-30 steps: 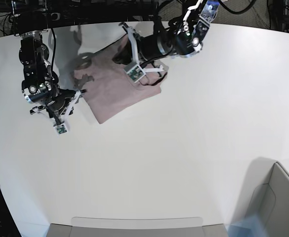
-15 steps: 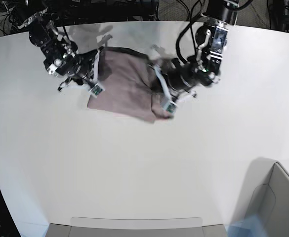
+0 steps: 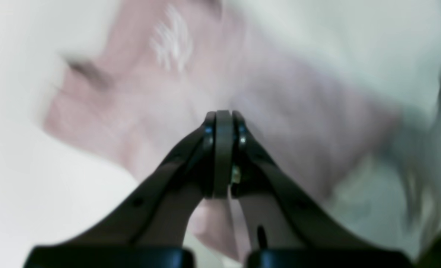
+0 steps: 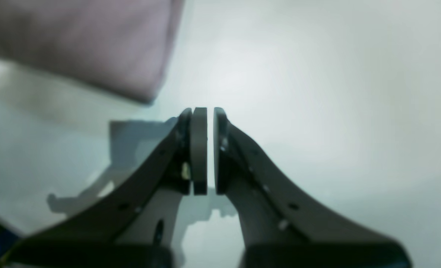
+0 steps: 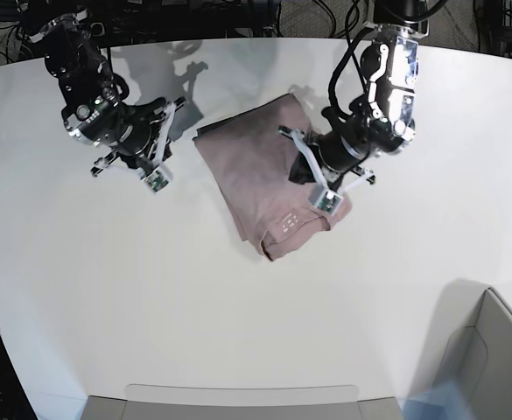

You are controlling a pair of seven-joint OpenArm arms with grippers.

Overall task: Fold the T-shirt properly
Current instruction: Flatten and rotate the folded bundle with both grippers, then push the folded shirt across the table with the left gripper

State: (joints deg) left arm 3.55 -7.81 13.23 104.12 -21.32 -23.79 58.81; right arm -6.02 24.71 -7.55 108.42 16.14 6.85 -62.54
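Since a moment ago the T-shirt [image 5: 256, 175] has swung round; both arms' jaws are closed, gripping nothing.

white table [image 5: 150, 289], folded mauve T-shirt [image 5: 247, 175] lying on it

You are looking at a plain dusty mauve-pink T-shirt [image 5: 247, 171] with no print; only small pale label marks [image 5: 289, 224] show near one end, and the left wrist view blurs them into whitish streaks. Under it, your table [image 5: 238, 324] is plain white with soft grey shadows. Both arms are black with white brackets, and the left gripper [image 3: 223, 123] and right gripper [image 4: 203, 119] have black fingers faced with dark grey pads.
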